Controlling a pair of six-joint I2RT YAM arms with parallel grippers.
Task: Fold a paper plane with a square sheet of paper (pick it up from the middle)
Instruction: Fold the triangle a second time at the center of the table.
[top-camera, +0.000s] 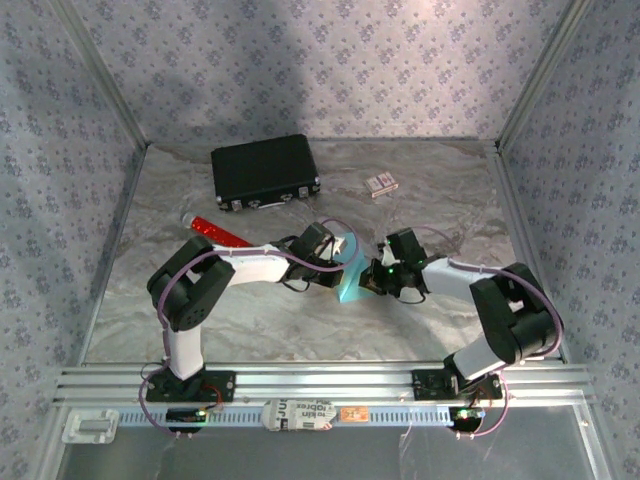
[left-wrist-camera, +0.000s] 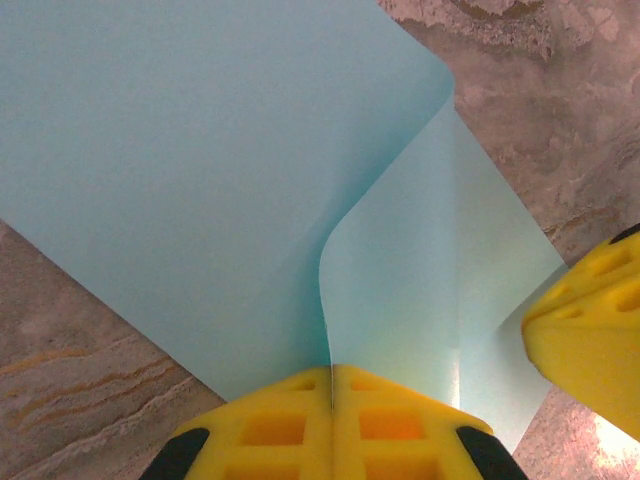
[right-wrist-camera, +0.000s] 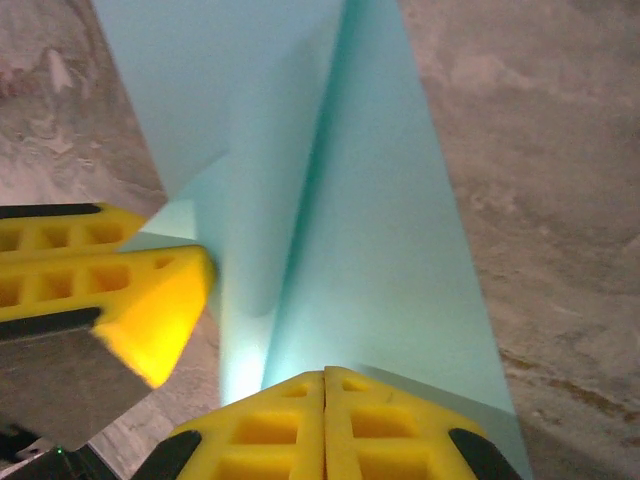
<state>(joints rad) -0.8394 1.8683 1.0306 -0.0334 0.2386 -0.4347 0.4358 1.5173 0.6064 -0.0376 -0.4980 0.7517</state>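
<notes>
left gripper (left-wrist-camera: 332, 388): pinched shut on cyan paper (left-wrist-camera: 200, 180)
right gripper (right-wrist-camera: 325, 388): ditto, same sheet
further back, well apart: black case (top-camera: 265, 172), card box (top-camera: 380, 184), red tube (top-camera: 222, 232)

A black case (top-camera: 265, 172) with metal latches along its front edge lies flat toward the back of a grey marbled table (top-camera: 280, 330), closed in behind and to both sides by walls (top-camera: 330, 70) of pale floral-patterned paper. To the right of the case, apart from it, sits a small patterned card box (top-camera: 380, 184), and just in front of the case's left corner a red tube (top-camera: 222, 232) lies slanted. Far in front of the case runs an aluminium rail (top-camera: 320, 380), with a printed roll (top-camera: 303, 415), a small orange tag (top-camera: 351, 414) and a white plastic piece (top-camera: 91, 427) beyond it.
</notes>
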